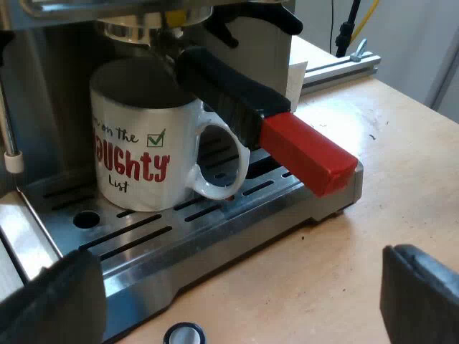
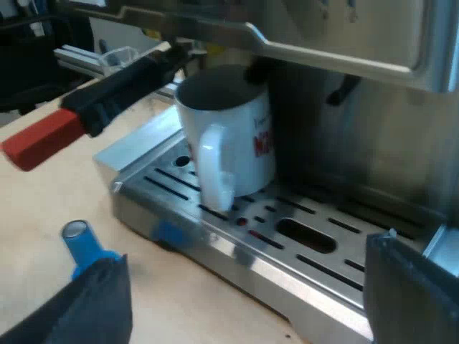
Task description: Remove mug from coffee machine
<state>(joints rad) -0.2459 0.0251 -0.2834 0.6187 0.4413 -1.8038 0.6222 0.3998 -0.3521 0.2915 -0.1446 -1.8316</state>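
A white mug (image 1: 143, 154) with red and black lettering stands on the espresso machine's slotted drip tray (image 1: 179, 233), under the locked metal holder. The holder's dark handle (image 1: 229, 89) juts out past the mug and ends in red (image 1: 308, 154). My left gripper (image 1: 237, 315) is open, off the tray's edge, with the mug's handle (image 1: 222, 165) ahead between its fingers. In the right wrist view the mug (image 2: 229, 136) turns its handle toward my right gripper (image 2: 244, 308), which is open and apart from it over the tray's rim (image 2: 237, 251).
A blue tamper (image 2: 82, 247) lies on the wooden table (image 2: 43, 208) beside the tray, near one right finger (image 2: 79, 308). The machine's steel body (image 2: 373, 129) rises behind the mug. An aluminium rail (image 1: 337, 68) lies farther off on the table.
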